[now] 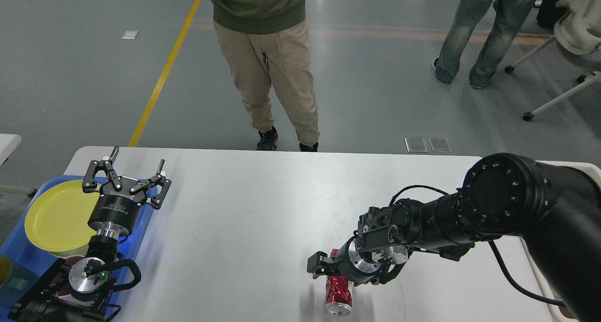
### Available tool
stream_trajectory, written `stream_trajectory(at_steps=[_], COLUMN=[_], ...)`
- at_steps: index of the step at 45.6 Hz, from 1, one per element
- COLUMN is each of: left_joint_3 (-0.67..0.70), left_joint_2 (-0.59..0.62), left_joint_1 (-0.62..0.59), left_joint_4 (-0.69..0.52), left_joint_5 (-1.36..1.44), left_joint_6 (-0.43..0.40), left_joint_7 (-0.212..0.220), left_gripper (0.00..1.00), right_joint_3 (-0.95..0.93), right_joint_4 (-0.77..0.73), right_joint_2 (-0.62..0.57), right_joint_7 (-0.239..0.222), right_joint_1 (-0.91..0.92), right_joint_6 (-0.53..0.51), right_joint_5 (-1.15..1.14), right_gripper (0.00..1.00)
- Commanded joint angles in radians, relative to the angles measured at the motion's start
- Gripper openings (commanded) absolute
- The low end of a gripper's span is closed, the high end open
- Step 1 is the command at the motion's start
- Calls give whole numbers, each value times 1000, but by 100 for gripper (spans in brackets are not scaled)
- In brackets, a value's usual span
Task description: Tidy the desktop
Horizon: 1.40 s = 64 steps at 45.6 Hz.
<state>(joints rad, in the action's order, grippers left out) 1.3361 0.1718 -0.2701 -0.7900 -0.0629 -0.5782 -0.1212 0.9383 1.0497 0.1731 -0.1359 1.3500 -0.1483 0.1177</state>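
A wide, matte white desktop (pixel 244 218) with rounded corners is filling the lower part of the scene, flat and smooth. One crushed red metal can (pixel 339 295), crinkled and shiny with a silver end, is lying on its side on the desktop, near its front edge and right of its middle. The robot's right gripper (pixel 335 270), black with a polished metal collar, is reaching down over the far end of the can; its fingers are dark and bunched from this angle, so I cannot tell whether they are apart or closed on the can. At the desktop's left edge, the left gripper (pixel 126 175) is pointing level toward the far edge with its two fingers spread apart, holding nothing. Beside that edge, one blue plastic tray (pixel 19 251) is sitting with one round yellow plate (pixel 56 216) in it. Beyond the desktop's far edge, two people are standing on grey floor: one in khaki trousers (pixel 270 73), one in jeans (pixel 474 31).
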Motion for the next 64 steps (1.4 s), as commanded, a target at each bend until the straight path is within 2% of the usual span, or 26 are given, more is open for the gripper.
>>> stream_trajectory(at_steps=[1, 12, 15, 24, 30, 32, 36, 46, 55, 60, 64], left_joint_3=[0, 1, 0, 0, 0, 0, 0, 0, 0, 0, 0], left_joint_2=[0, 0, 0, 0, 0, 0, 0, 0, 0, 0, 0], left_joint_1=[0, 0, 0, 0, 0, 0, 0, 0, 0, 0, 0], left_joint_4=[0, 0, 0, 0, 0, 0, 0, 0, 0, 0, 0], left_joint_5=[0, 0, 0, 0, 0, 0, 0, 0, 0, 0, 0], left_joint_6=[0, 0, 0, 0, 0, 0, 0, 0, 0, 0, 0], left_joint_7=[0, 0, 0, 0, 0, 0, 0, 0, 0, 0, 0], left_gripper=[96, 96, 96, 96, 96, 96, 96, 96, 96, 96, 96], right_joint_3=[7, 7, 5, 7, 7, 5, 5, 5, 7, 5, 5], right_joint_4=[0, -2, -16, -56, -56, -54, -51, -34, -23, -17, -13], right_joint_2=[2, 5, 5, 14, 14, 12, 12, 3, -1, -3, -4], right_joint_7=[-1, 1, -1, 1, 1, 1, 1, -1, -5, -34, -37], right_joint_1=[-8, -26, -37, -69, -77, -75, -71, -60, -54, -49, -48], right_joint_6=[18, 23, 24, 24, 24, 24, 18, 7, 18, 19, 19], right_joint_5=[-7, -13, -13, -15, -16, -15, -13, -6, -6, -4, -3], right_gripper=[100, 97, 91, 90, 78, 69, 42, 0, 0, 0, 0])
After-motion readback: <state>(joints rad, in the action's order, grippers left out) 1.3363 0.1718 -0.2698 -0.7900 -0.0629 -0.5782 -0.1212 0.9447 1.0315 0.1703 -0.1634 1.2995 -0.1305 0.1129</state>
